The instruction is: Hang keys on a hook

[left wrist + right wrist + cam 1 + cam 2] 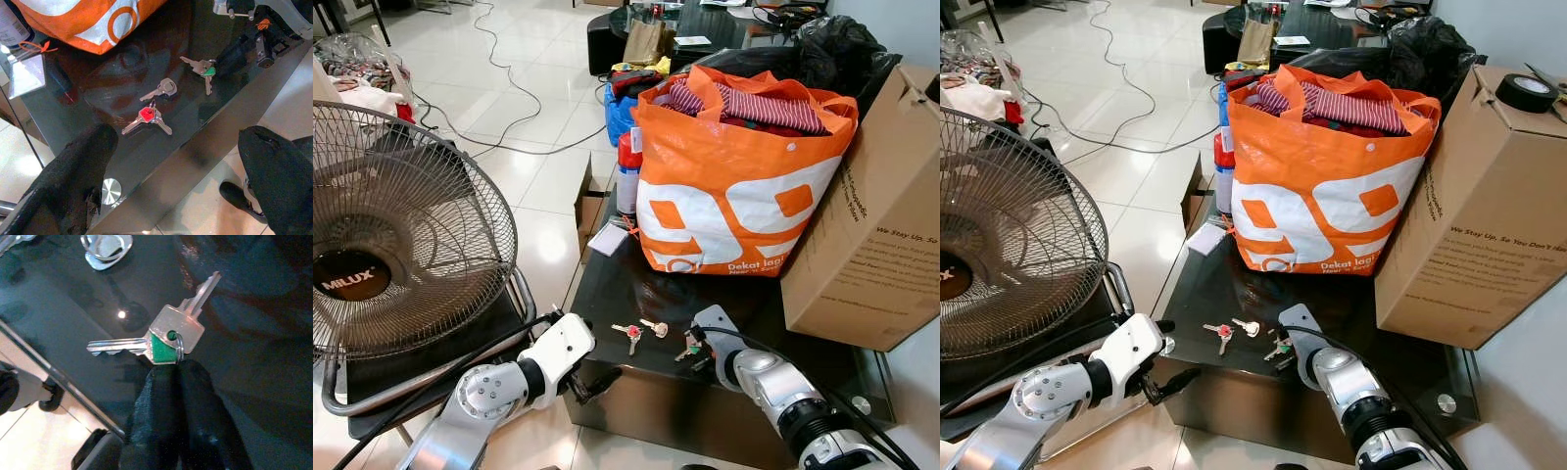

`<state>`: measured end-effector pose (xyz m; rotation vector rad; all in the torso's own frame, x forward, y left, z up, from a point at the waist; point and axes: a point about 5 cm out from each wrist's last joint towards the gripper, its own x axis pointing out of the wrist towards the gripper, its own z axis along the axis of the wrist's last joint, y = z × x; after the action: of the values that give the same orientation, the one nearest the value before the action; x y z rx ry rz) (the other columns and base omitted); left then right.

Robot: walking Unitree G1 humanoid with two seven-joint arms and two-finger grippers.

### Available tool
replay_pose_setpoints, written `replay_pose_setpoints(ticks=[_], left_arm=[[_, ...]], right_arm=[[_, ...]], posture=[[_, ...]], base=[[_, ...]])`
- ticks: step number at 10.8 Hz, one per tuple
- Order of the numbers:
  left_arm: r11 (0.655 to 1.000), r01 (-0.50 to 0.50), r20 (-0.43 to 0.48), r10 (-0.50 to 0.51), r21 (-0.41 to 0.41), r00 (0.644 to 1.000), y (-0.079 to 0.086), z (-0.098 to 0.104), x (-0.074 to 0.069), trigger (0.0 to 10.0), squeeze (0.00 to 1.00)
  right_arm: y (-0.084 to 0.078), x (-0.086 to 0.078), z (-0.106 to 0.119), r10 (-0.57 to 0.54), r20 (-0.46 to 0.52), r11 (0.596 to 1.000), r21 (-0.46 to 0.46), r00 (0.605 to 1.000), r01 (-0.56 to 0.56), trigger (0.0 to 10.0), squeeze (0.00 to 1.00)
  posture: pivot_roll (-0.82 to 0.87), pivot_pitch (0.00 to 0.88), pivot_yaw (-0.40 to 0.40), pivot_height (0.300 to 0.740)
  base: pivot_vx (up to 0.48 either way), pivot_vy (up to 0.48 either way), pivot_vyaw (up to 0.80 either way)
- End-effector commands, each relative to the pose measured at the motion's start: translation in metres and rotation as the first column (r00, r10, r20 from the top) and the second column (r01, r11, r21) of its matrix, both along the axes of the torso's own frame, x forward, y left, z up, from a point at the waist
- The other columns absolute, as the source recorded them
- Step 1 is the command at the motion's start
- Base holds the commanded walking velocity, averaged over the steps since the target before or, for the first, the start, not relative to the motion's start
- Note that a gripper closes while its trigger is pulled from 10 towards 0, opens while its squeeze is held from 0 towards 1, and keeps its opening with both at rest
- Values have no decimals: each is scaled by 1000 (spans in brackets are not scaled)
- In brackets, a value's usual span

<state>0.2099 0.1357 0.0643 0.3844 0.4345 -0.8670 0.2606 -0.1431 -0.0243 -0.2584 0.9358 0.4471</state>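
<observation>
A pair of keys with a green tag (168,340) is pinched at its ring between the fingers of my right gripper (176,369), which is shut on it just at the dark glass table top (626,284), near the front edge. To their left lie a bunch with a red tag (632,334) and a single silver key (656,327). My left gripper (176,181) hovers open at the table's front left corner, its fingers (73,176) spread wide and holding nothing. The left wrist view looks over the red-tagged keys (148,119).
An orange shopping bag (734,186) stuffed with clothes and a cardboard box (871,235) take up the back of the table. A spray can (627,171) stands beside the bag. A large fan (391,235) is on my left. Cables cross the tiled floor (509,108).
</observation>
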Motion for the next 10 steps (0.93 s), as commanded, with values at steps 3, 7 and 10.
replay_pose_setpoints(ticks=[3, 7, 10], left_arm=[[1000, 12, 4, -12, 7, 1000, 0, -1, 1, 10000, 0], [1000, 18, 6, -18, 1, 1000, -4, -1, -1, 10000, 0], [1000, 15, 0, -15, 7, 1000, -1, -5, 2, 10000, 0]], right_arm=[[-1, 5, 3, 13, 40, 1000, -14, 999, -12, 10000, 1000], [4, 7, 7, 9, 57, 999, 47, 998, -12, 9176, 0], [5, 5, 5, 8, 47, 998, 59, 999, -11, 980, 0]], posture=[[-151, 0, -11, 740], [-151, 0, -11, 740], [-151, 0, -10, 740]], base=[[0, 0, 0], [0, 0, 0], [0, 0, 0]])
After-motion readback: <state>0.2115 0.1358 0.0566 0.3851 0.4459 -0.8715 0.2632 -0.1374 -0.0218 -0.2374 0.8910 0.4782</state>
